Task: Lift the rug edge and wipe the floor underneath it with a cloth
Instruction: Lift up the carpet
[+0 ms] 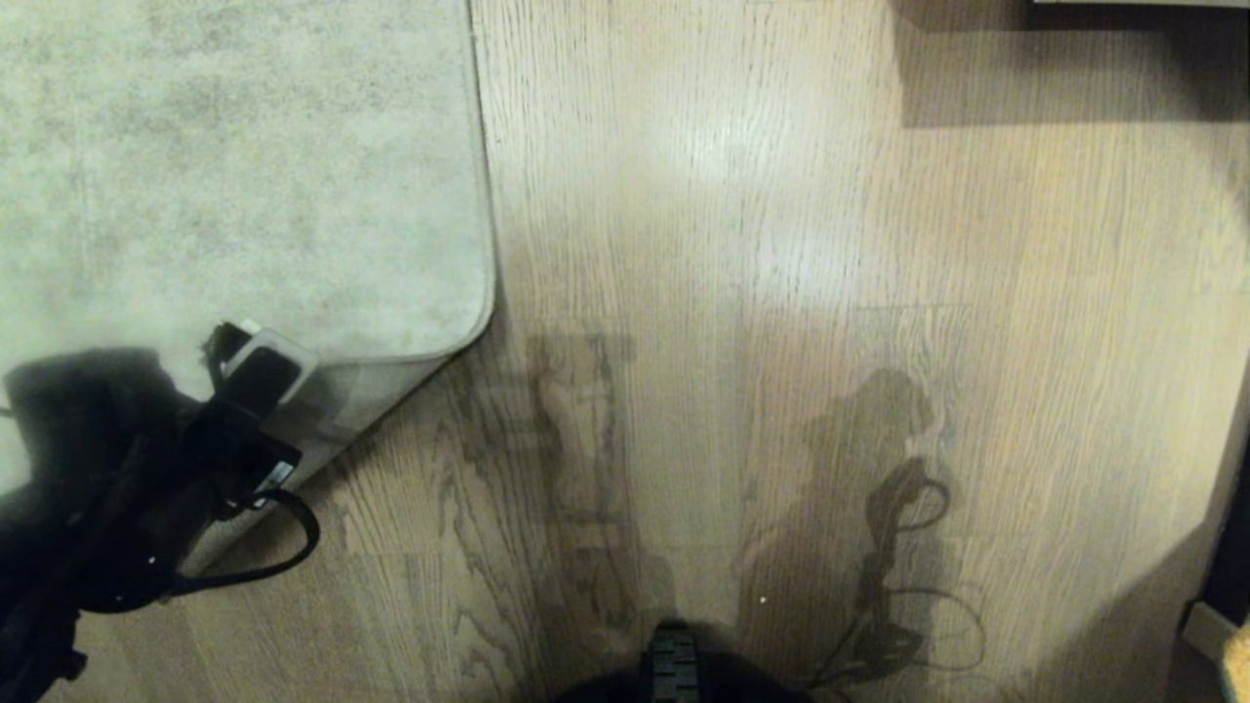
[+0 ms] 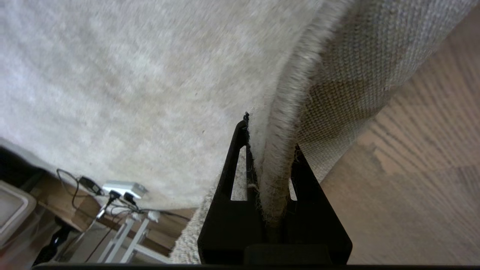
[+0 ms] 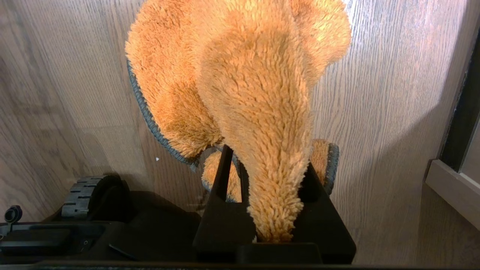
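The pale grey mottled rug (image 1: 244, 166) covers the upper left of the head view, on light wood-grain floor (image 1: 781, 293). My left gripper (image 1: 256, 366) is shut on the rug edge (image 2: 290, 90) near its rounded corner (image 1: 479, 322). The edge is raised off the floor, and the woven cream backing (image 2: 360, 71) shows beside bare planks (image 2: 412, 195). The left gripper (image 2: 270, 137) pinches the pile border between both fingers. My right gripper (image 3: 268, 157) is shut on the fuzzy orange cloth (image 3: 243, 75), which hangs above the floor (image 3: 382, 112); this gripper is outside the head view.
My base's wheel (image 1: 674, 664) sits at the bottom centre, also the wheel (image 3: 80, 195) in the right wrist view. Dark furniture (image 1: 1074, 59) stands at the far right, a frame edge (image 3: 453, 187) on the right. A power strip with cables (image 2: 123, 187) lies beyond the rug.
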`<state>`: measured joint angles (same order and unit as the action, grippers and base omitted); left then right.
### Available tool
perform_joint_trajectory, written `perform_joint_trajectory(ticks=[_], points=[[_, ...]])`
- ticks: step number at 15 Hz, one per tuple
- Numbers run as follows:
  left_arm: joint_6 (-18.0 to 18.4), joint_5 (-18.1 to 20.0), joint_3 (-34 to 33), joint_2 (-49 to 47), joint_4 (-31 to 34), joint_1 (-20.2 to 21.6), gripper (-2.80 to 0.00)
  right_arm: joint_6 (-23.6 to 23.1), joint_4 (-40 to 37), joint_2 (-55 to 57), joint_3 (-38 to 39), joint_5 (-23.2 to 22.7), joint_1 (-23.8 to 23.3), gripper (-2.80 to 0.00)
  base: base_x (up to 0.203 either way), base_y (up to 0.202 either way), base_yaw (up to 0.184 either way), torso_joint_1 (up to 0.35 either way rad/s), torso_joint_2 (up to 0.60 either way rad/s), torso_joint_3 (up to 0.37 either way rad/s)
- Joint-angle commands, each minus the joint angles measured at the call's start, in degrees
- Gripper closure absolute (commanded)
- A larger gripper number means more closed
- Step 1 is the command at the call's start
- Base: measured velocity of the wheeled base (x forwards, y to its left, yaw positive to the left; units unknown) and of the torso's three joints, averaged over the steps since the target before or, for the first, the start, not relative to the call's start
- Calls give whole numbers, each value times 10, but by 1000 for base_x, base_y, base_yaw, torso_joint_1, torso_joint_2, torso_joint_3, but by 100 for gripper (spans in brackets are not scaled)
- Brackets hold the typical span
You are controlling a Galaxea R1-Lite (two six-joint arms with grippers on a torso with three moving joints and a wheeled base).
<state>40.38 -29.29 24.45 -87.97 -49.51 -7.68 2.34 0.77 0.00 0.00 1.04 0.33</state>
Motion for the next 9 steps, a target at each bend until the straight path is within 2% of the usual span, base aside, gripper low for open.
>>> perform_joint_trajectory(ticks=[1, 9], points=[[2, -2, -7, 10, -2, 5, 0, 0, 0, 0, 0, 0, 0, 0, 0, 0, 0, 0, 0, 0], [4, 0, -37, 33, -1, 32, 0, 0, 0, 0, 0, 0, 0, 0, 0, 0, 0, 0, 0, 0]])
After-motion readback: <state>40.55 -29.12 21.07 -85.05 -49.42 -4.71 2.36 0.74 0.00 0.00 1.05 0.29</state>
